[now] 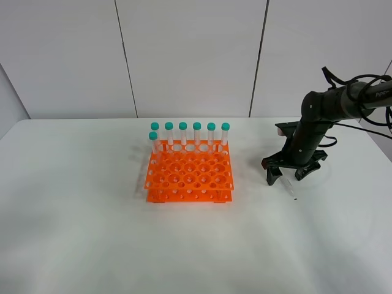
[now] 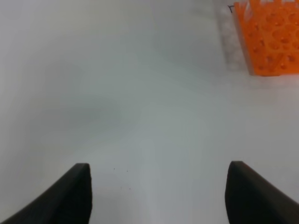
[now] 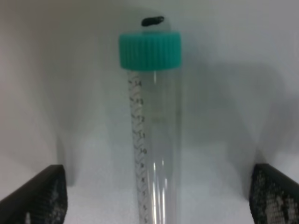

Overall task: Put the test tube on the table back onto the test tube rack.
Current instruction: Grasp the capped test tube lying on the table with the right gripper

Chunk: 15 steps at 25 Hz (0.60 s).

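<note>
Spread fingers (image 3: pixel 43 196) of the right gripper (image 1: pixel 286 177) straddle the test tube (image 3: pixel 156 135), which lies flat on the table (image 1: pixel 73 233), well apart from the test tube rack (image 1: pixel 190 179). Nothing is gripped yet: grasp, carry and insertion all lie ahead. Seven capped tubes (image 1: pixel 197 135) stand racked. The left gripper (image 2: pixel 159 196) hangs wide open above bare tabletop.
</note>
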### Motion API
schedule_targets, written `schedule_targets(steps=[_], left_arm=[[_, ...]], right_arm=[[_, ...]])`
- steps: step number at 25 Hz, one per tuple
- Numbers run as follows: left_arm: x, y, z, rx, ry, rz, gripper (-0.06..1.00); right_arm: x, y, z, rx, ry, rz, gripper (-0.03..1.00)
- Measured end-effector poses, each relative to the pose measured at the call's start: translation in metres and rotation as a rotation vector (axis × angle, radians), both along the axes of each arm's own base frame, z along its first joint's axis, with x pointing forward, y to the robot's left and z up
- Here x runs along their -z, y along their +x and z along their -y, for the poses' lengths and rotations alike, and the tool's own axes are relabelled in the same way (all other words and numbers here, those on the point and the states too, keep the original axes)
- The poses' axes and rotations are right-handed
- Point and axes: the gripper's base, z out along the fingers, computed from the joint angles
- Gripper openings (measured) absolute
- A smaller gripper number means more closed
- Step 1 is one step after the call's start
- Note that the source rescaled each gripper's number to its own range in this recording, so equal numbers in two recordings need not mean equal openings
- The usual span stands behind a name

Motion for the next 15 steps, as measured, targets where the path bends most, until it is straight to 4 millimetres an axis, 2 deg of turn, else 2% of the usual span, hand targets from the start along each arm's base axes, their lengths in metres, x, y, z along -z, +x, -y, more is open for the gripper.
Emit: schedule_targets(steps=[15], left_arm=[[0.0, 0.0, 0.0, 0.0, 0.0, 0.0, 0.87]], right_arm=[[0.0026, -0.0017, 0.0002, 0.001, -0.003, -0.029, 0.84]])
